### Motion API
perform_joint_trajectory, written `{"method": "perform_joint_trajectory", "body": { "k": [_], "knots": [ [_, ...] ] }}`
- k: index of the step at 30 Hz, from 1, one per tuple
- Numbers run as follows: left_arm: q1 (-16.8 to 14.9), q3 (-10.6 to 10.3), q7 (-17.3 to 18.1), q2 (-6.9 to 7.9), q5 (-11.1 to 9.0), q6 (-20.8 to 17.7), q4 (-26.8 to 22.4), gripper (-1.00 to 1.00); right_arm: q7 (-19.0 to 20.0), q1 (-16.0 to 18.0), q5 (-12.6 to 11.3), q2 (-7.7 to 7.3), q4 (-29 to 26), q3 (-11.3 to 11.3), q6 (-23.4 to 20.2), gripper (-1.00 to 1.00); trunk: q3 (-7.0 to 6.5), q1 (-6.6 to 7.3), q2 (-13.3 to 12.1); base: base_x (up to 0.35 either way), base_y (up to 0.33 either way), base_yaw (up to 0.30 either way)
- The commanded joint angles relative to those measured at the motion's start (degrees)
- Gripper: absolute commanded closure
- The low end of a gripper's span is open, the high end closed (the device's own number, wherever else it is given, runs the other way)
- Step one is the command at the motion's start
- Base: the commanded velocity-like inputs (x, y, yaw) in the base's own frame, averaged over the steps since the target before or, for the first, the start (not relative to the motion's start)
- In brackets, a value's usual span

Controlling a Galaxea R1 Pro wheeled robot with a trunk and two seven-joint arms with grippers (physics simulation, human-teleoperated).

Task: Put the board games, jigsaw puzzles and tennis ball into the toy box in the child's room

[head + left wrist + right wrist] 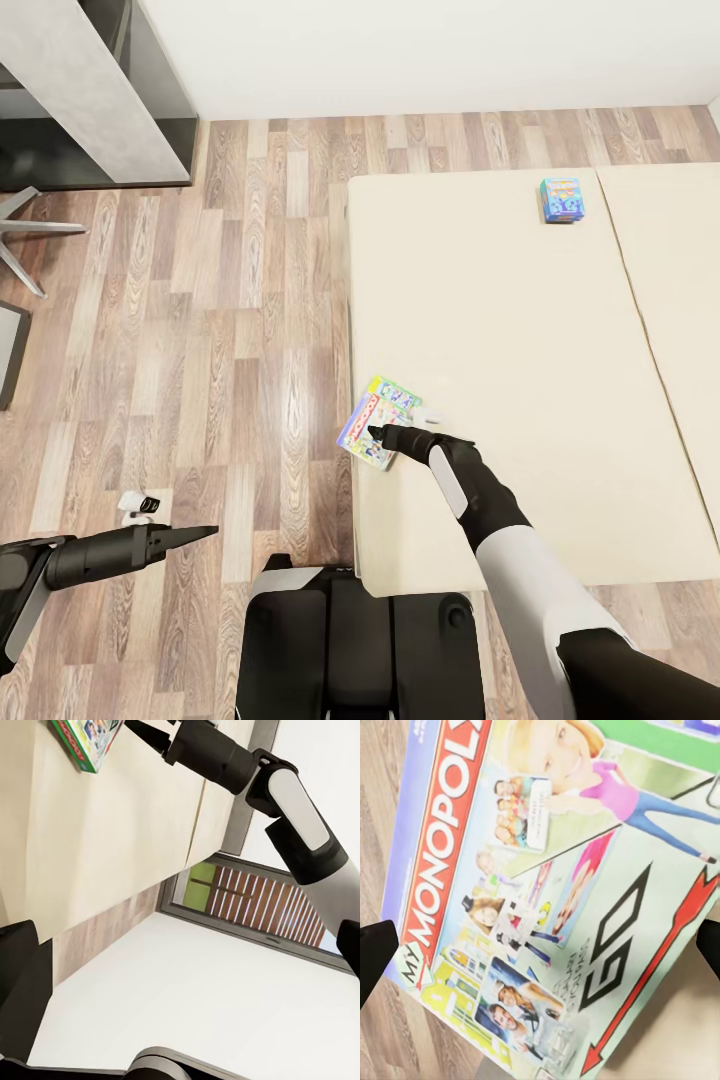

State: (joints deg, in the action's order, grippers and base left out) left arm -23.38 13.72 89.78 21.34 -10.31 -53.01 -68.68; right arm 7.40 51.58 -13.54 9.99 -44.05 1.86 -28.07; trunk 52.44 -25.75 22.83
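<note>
The pastel board game (379,421) lies flat at the near left edge of the bed (500,320), one corner jutting past the edge over the wood floor (230,330); its long axis runs slantwise, from the near-left corner up toward the far right. The right hand (378,433) sits right over the box's near end, fingertips pointing left across the cover; in the right wrist view the cover (547,900) lies close beneath the camera with a dark fingertip at each side edge, so the fingers look spread wide and hold nothing. The box lies directly below that hand, so I judge the next move to be a short descent, with the fingers spanning the narrow width across the long axis. The left hand (200,533) hangs low over the floor, well apart from the box, and I cannot tell its spread; the right arm is plainly the nearer. A small blue game (561,199) rests far up the bed, well away from both hands.
</note>
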Motion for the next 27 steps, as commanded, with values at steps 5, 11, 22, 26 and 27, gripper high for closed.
{"method": "perform_joint_trajectory", "body": {
  "k": [5, 11, 22, 26, 27],
  "knots": [
    [-0.02, -0.01, 0.22, 0.02, 0.02, -0.61, -0.02, -1.0, 0.07, 0.01, -0.09, 0.0, -0.07, -0.02, -0.31, -1.0, 0.06, -0.03, 0.09, 0.0, 0.0, 0.0],
    [0.0, -0.01, 0.22, 0.02, 0.02, -0.61, 0.02, -1.0, 0.07, 0.01, -0.08, 0.0, -0.07, -0.02, -0.31, -1.0, 0.06, -0.03, 0.09, 0.0, 0.0, 0.0],
    [0.0, -0.01, 0.22, 0.02, 0.02, -0.61, -0.03, -1.0, 0.11, 0.01, -0.08, 0.0, -0.07, -0.02, -0.34, -1.0, 0.06, -0.03, 0.09, 0.0, 0.0, 0.0],
    [0.0, -0.01, 0.22, 0.02, 0.02, -0.61, 0.0, -1.0, 0.15, 0.01, -0.08, 0.0, -0.07, -0.02, -0.38, -1.0, 0.06, -0.03, 0.09, 0.0, 0.0, 0.0],
    [0.0, -0.01, 0.22, 0.02, 0.02, -0.61, 0.01, -1.0, 0.15, 0.01, -0.08, 0.0, -0.07, -0.02, -0.39, -1.0, 0.06, -0.03, 0.09, 0.0, 0.0, 0.0]
  ]
}}
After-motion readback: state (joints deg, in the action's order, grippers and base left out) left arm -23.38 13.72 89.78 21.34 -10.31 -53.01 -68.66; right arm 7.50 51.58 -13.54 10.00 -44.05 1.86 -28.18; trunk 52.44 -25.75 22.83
